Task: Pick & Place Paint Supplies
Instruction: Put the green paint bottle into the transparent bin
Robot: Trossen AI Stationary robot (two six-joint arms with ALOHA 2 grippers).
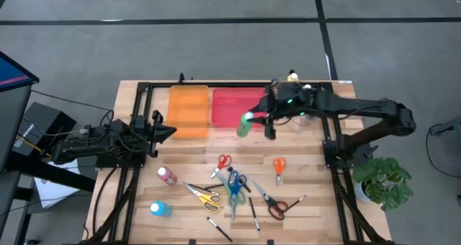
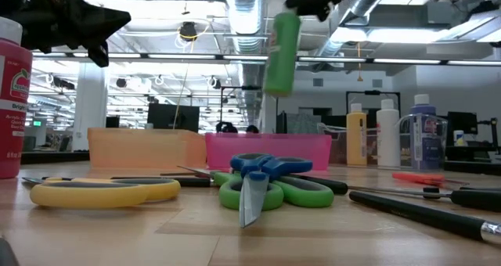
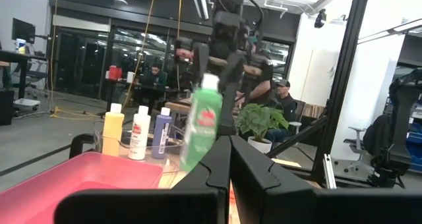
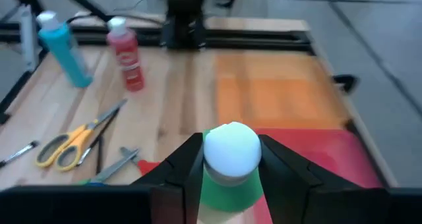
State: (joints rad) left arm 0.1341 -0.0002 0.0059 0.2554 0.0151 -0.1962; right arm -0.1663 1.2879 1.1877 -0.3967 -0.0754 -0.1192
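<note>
The jaws of the right gripper (image 4: 230,159) are clamped on the green bottle (image 1: 245,125), held above the pink tray's (image 1: 225,109) front edge. Nothing is seen inside that tray. Left of it, the left gripper (image 1: 164,132) is pressed shut. In front, the scissors (image 1: 235,186), brushes (image 1: 253,212), red bottle (image 1: 167,176) and blue bottle (image 1: 160,209) remain to be placed.

Grey concrete floor (image 1: 216,50) around wooden table (image 1: 310,166); potted plant (image 1: 382,181) alongside; exposed ceiling ducts (image 2: 243,16), bright strip lights

You see the two trays (image 1: 212,108) side by side at the table's far edge; scissors (image 1: 233,187), brushes (image 1: 253,212) and two bottles (image 1: 164,192) lie nearer than them.
</note>
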